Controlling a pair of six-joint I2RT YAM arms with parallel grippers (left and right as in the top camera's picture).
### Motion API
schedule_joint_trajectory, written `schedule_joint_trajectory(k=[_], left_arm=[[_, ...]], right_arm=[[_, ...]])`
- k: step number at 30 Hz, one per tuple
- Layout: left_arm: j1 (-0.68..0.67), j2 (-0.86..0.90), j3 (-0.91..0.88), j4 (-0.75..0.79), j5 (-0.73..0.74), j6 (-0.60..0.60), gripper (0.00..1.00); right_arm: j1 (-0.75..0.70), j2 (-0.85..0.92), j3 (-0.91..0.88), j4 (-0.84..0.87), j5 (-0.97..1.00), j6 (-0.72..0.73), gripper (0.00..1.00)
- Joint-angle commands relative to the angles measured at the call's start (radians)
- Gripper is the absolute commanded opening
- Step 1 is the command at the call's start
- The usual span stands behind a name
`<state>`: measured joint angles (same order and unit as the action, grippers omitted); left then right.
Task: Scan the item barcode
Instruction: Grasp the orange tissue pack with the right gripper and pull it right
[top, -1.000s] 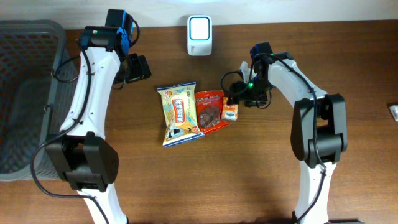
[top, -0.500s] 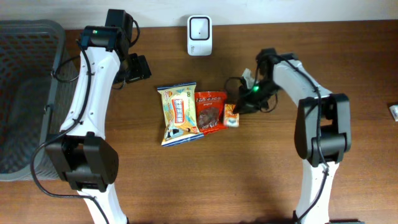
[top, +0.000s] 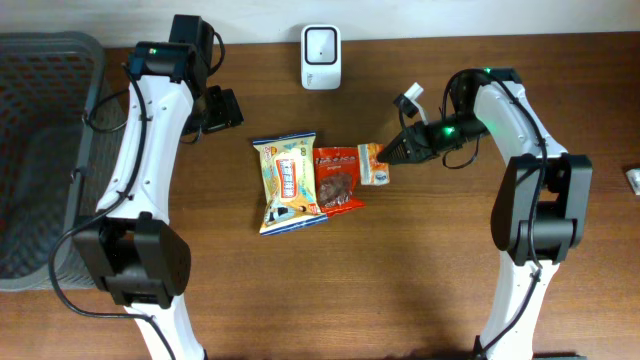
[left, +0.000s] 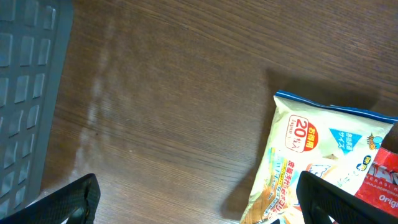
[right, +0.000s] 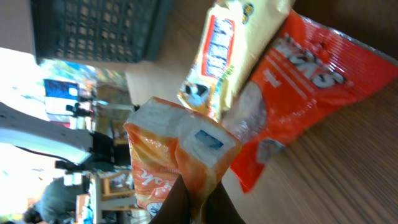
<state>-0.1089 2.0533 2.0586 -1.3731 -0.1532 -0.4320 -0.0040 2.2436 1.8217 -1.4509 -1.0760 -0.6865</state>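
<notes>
Your right tool (top: 390, 154) is clamped on the orange pack (top: 373, 166), below-right of the scanner (top: 320, 57). It looks light, crinkly and floppy, so pinch the edge seam. Left tool (top: 220, 108) gapes, empty.

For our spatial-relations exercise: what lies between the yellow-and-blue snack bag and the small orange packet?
The red plastic snack bag lies between the yellow-and-blue snack bag and the small orange packet, seen in the overhead view.

The red packet (top: 338, 178) bears white lettering; left of it, the snack bag (top: 287, 183) is pale yellow with a blue top edge and a red badge. Right of it, the small sachet (top: 374, 165) is orange and white. The table (top: 300, 300) is dark brown wood grain.
</notes>
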Motion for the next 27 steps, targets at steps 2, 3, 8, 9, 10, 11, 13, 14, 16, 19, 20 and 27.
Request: schedule_joint_trajectory(k=[2, 3, 8, 9, 10, 11, 13, 14, 16, 19, 20, 27], left_arm=[[0.0, 0.0, 0.0, 0.0, 0.004, -0.009, 0.99], [0.0, 0.0, 0.0, 0.0, 0.004, -0.009, 0.99], [0.0, 0.0, 0.0, 0.0, 0.004, -0.009, 0.99], [0.0, 0.0, 0.0, 0.0, 0.004, -0.009, 0.99], [0.0, 0.0, 0.0, 0.0, 0.004, -0.009, 0.99], [0.0, 0.0, 0.0, 0.0, 0.004, -0.009, 0.99], [0.0, 0.0, 0.0, 0.0, 0.004, -0.009, 0.99], [0.0, 0.0, 0.0, 0.0, 0.004, -0.009, 0.99], [0.0, 0.0, 0.0, 0.0, 0.004, -0.009, 0.99], [0.0, 0.0, 0.0, 0.0, 0.004, -0.009, 0.99], [0.0, 0.0, 0.0, 0.0, 0.004, -0.009, 0.99], [0.0, 0.0, 0.0, 0.0, 0.004, -0.009, 0.99]], right_arm=[[-0.004, -0.016, 0.011, 0.029, 0.203, 0.104, 0.08], [-0.004, -0.016, 0.011, 0.068, 0.279, 0.206, 0.22], [-0.003, -0.016, 0.011, 0.164, 0.649, 0.618, 0.31], [-0.003, -0.016, 0.012, 0.158, 0.627, 0.617, 0.31], [-0.003, -0.018, 0.015, 0.147, 0.596, 0.616, 0.31], [-0.001, -0.021, 0.023, 0.129, 0.558, 0.597, 0.31], [0.027, -0.036, 0.063, 0.074, 0.53, 0.564, 0.31], [0.046, -0.045, 0.079, 0.066, 0.536, 0.564, 0.31], [0.113, -0.066, 0.094, 0.067, 0.594, 0.568, 0.32], [0.232, -0.052, 0.089, 0.071, 0.805, 0.682, 0.32], [0.274, -0.043, 0.085, 0.079, 0.901, 0.749, 0.32], [0.385, -0.029, -0.002, 0.224, 1.041, 0.913, 0.31]])
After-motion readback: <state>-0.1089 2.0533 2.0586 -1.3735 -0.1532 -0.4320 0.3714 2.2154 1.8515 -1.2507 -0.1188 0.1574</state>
